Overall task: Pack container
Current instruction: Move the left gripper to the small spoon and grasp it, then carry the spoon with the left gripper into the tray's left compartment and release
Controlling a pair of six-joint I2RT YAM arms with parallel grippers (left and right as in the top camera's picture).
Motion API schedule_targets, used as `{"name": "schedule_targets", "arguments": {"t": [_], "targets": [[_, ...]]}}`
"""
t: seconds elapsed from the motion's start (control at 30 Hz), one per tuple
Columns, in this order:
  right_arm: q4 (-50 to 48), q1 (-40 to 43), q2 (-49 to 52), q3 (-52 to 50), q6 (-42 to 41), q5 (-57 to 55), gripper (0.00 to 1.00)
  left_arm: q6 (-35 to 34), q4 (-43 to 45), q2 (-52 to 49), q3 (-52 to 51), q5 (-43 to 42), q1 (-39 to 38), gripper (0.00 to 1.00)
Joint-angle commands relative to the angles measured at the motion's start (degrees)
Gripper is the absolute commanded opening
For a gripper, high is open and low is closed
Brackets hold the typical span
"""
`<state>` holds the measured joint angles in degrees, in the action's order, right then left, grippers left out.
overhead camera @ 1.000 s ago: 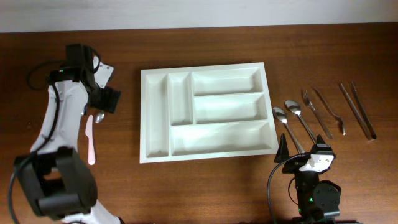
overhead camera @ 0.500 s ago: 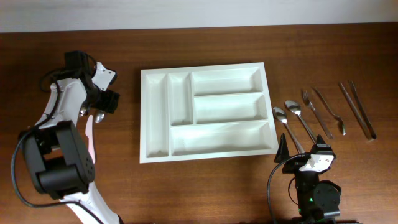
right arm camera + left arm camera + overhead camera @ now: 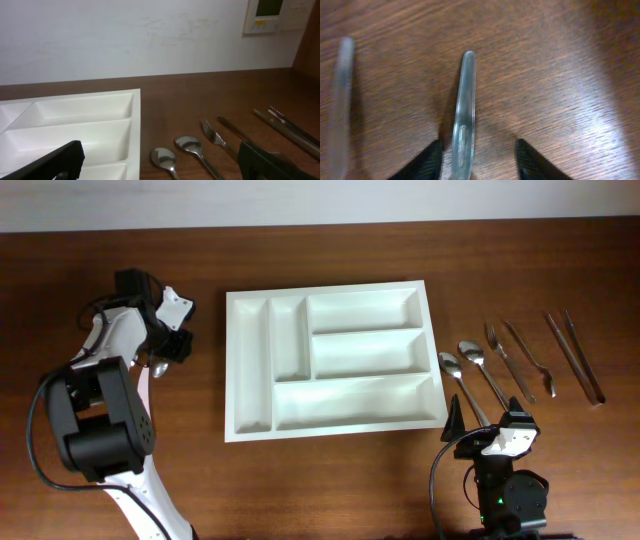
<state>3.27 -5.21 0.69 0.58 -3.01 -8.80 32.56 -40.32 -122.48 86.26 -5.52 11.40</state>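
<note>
The white five-compartment container (image 3: pixel 232 370) lies in the middle of the table with nothing in it; it also shows in the right wrist view (image 3: pixel 136 115). My left gripper (image 3: pixel 166 343) is low over the table just left of it. In the left wrist view its jaws (image 3: pixel 479 157) are open around the handle of a metal spoon (image 3: pixel 465 105) lying flat on the wood, closer to the left jaw. The spoon's bowl (image 3: pixel 160 367) shows below the gripper. My right gripper (image 3: pixel 490 435) is open and empty at the front right, its jaws (image 3: pixel 160 162) facing the back of the table.
A pale pink knife (image 3: pixel 340 100) lies left of the spoon, partly under my left arm. Right of the container lie two spoons (image 3: pixel 462 362), a fork (image 3: pixel 505 358), another utensil (image 3: pixel 530 358) and two long thin pieces (image 3: pixel 577 355).
My left gripper has come down over the spoon. The right arm has not moved.
</note>
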Motion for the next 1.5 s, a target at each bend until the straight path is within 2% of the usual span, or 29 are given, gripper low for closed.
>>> {"name": "schedule_targets", "arguments": {"t": [0.0,0.1,0.17,0.23,0.33,0.5,0.73,0.9,1.03,1.1,1.23,1.3,1.33,1.47], "targets": [[0.4,0.4,-0.4,-0.3,-0.2,-0.7,0.98,0.7,0.8,-1.2,0.8,-0.7,0.3,0.45],[0.4,0.4,-0.4,-0.3,-0.2,-0.7,0.99,0.7,0.8,-1.3,0.8,-0.7,0.3,0.34],[0.4,0.4,-0.4,-0.3,-0.2,-0.7,0.99,0.7,0.8,-1.3,0.8,-0.7,0.3,0.16],[0.4,0.4,-0.4,-0.3,-0.2,-0.7,0.99,0.7,0.7,-1.3,0.8,-0.7,0.3,0.06],[0.4,0.4,-0.4,-0.3,-0.2,-0.7,0.99,0.7,0.8,-1.3,0.8,-0.7,0.3,0.02],[0.4,0.4,-0.4,-0.3,-0.2,-0.7,0.99,0.7,0.7,-1.3,1.1,-0.7,0.3,0.02],[0.4,0.4,-0.4,-0.3,-0.2,-0.7,0.99,0.3,-2.4,0.9,7.3,-0.7,-0.4,0.02],[0.4,0.4,-0.4,-0.3,-0.2,-0.7,0.99,-9.6,-6.6,3.6,15.3,-0.8,-3.0,0.02],[0.4,0.4,-0.4,-0.3,-0.2,-0.7,0.98,-24.5,-9.5,6.8,21.0,-3.4,-7.9,0.02],[0.4,0.4,-0.4,-0.3,-0.2,-0.7,0.99,-32.1,-9.7,9.0,21.9,-6.7,-11.8,0.02],[0.4,0.4,-0.4,-0.3,-0.2,-0.7,0.99,-40.0,-12.6,10.0,21.9,-7.1,-19.7,0.02],[0.4,0.4,-0.4,-0.3,-0.2,-0.7,0.99,-43.2,-14.6,9.8,21.7,-5.9,-22.6,0.02],[0.4,0.4,-0.4,-0.3,-0.2,-0.7,0.99,-47.0,-16.0,9.4,21.6,-2.2,-25.3,0.02],[0.4,0.4,-0.4,-0.3,-0.2,-0.7,0.99,-50.8,-17.3,7.9,21.6,2.3,-30.2,0.02]]}}
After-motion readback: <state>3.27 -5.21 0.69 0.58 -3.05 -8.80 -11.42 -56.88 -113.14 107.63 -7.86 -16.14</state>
